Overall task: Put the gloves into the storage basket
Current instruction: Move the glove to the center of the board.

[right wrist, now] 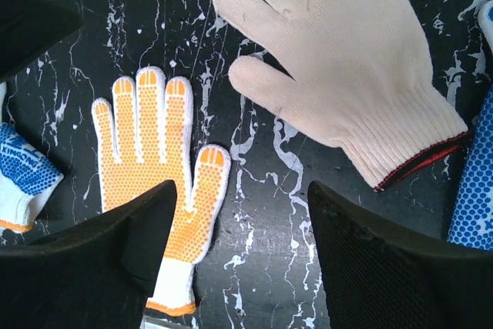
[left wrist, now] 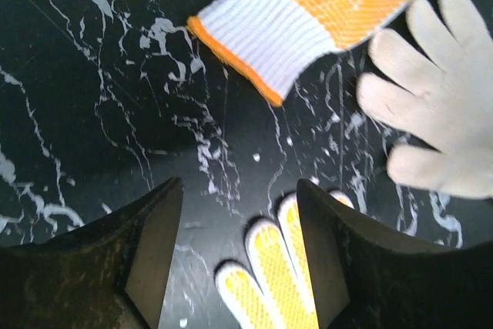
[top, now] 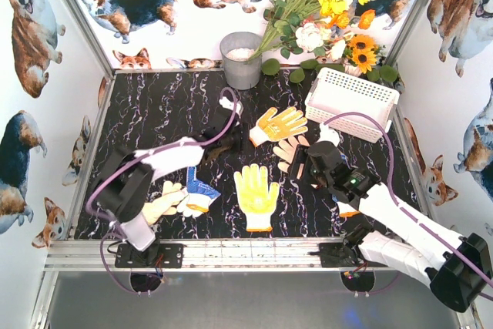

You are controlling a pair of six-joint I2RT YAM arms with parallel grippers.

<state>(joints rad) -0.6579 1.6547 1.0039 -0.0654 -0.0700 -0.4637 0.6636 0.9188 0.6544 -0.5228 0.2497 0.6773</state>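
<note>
Several gloves lie flat on the black marble table. A yellow-and-white glove (top: 279, 125) lies near the white storage basket (top: 350, 98), with a cream knit glove (top: 289, 150) just below it. Another yellow dotted glove (top: 256, 194) lies mid-front, and a blue-and-white dotted glove (top: 196, 194) and a cream rubber glove (top: 162, 204) lie at front left. My left gripper (left wrist: 239, 213) hovers open over bare table beside the yellow-and-white glove's cuff, holding nothing. My right gripper (right wrist: 243, 213) is open over bare table between the yellow dotted glove (right wrist: 154, 159) and the cream knit glove (right wrist: 347, 59).
A grey metal bucket (top: 241, 59) stands at the back centre, beside a bunch of artificial flowers (top: 323, 13). The basket sits tilted at back right. A blue dotted glove (right wrist: 474, 190) lies under my right arm. Walls printed with dogs enclose the table.
</note>
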